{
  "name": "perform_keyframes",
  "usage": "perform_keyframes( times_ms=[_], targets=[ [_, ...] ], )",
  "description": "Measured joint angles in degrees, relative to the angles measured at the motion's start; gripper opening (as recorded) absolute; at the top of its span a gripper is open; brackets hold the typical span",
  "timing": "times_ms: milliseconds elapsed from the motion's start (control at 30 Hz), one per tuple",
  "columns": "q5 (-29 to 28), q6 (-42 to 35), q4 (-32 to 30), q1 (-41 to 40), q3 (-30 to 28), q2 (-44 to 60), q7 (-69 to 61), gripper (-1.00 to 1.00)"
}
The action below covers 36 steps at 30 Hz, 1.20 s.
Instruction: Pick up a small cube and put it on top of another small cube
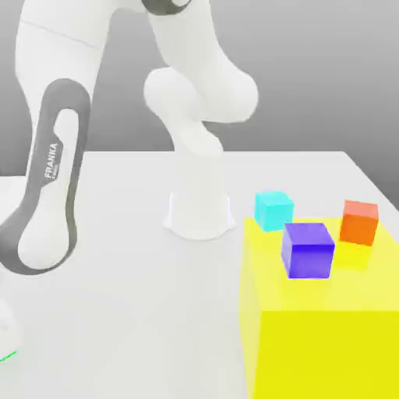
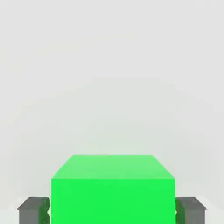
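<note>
Four cubes: one green, one cyan, one purple, one orange, all smooth, flat-coloured and sharp-edged.
Green cube: the matte bright-green cube sits between the two dark grey fingers of the hand; green reflection tints the inner faces of both pads.
Hand state: closed on the green cube, a finger pressed against each side face.
Hand position: in the exterior view it lies at the lower corner on that view's left, where a thin green sliver shows by the white wrist; whether the cube rests on the desk or is just above it, I cannot tell.
Cyan cube: the small pale-cyan cube stands on top of the yellow block, near its back edge.
Purple cube: the small violet-blue cube rests on top of the yellow block, upright, slightly turned.
Orange cube: the small orange-red cube is near the block's back corner on the exterior view's right, apart from the purple one.
Yellow block: a large glossy-free bright-yellow box, flat-topped, with a darker front face.
Arm: white rounded shells with dark grey joint inlays, lettered FRANKA; its round base stands mid-desk.
Desk: plain pale-grey, smooth, unmarked surface.
Room: an even grey backdrop behind the desk.
</note>
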Motion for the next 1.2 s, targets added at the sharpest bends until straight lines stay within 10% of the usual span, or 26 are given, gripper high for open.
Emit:
perform_keyframes(
  times_ms=[267,933,1067,1100,1200],
  targets=[
    [-5.4,-6.9,-2.1,4.4,-3.3,-9.2,3.8,-1.00],
    [-18.1,-38.6,-7.5,41.0,25.3,-49.2,-6.3,-1.00],
    [-18.0,-33.1,-12.2,42.5,27.0,-48.1,-7.9,-1.00],
    [-18.0,-31.1,-13.5,42.6,27.2,-47.3,-8.0,1.00],
    [-18.0,-31.1,-13.5,42.6,27.2,-47.3,-8.0,1.00]
  ],
)
